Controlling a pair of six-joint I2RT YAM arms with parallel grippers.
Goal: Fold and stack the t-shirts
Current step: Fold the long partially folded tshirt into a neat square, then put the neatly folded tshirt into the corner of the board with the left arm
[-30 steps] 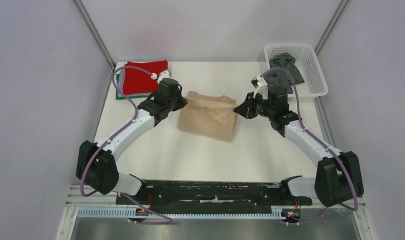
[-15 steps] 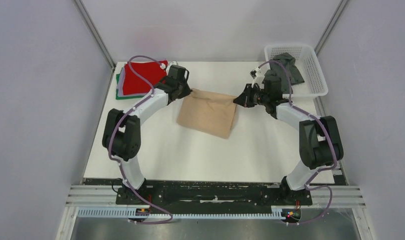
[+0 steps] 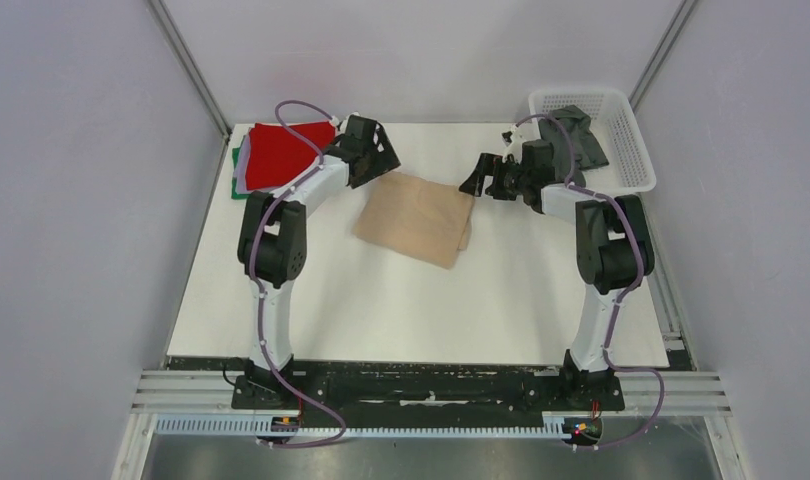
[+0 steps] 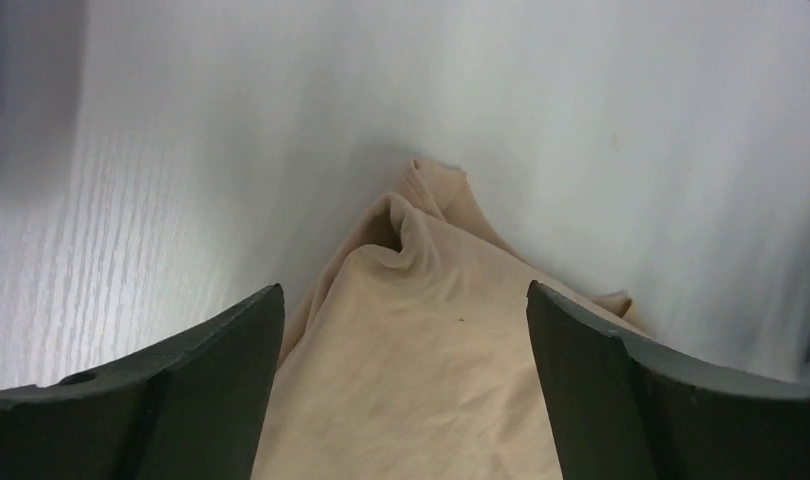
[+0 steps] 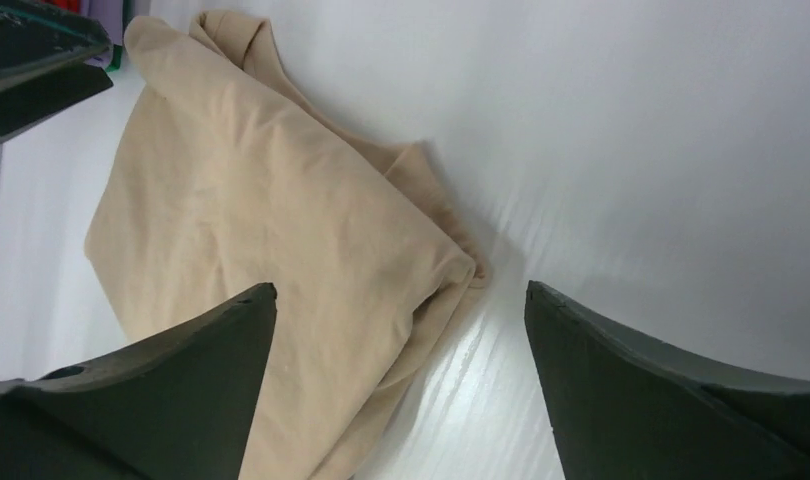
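— Both grippers have let go! Half a second back each one pinched a far corner of the tan t-shirt (image 3: pixel 416 215) and held it stretched between them; now it lies loose on the tabletop (image 3: pixel 381 310), and the arms have drawn back toward the far edge.

— Where does it sit, exactly?

— Middle of the table, a bit toward the far edge, folded into a rough rectangle turned slightly askew. Its far-left corner is bunched into a small peak, and the far-right corner shows a rumpled double layer.

— And the left gripper (image 4: pixel 403 305)?

— Spread wide, nothing between its fingers (image 4: pixel 211 370). It hangs just over that bunched far-left corner, clear of the cloth.

— Right gripper (image 5: pixel 401 300)?

— Same story: fingers far apart, gripping nothing, poised by the shirt's far-right corner. From above it looks just beside the cloth, not on it.

— What about the rest of the laundry?

— A red t-shirt (image 3: pixel 276 152) lies in the far-left corner, with a lavender edge (image 3: pixel 241 172) peeking out along its left side. The left arm's cable loops over it.

— And on the right?

— A white basket (image 3: pixel 629 150) sits at the far-right corner, with a dark grey t-shirt (image 3: pixel 573 135) crumpled inside it, close behind the right arm's wrist.
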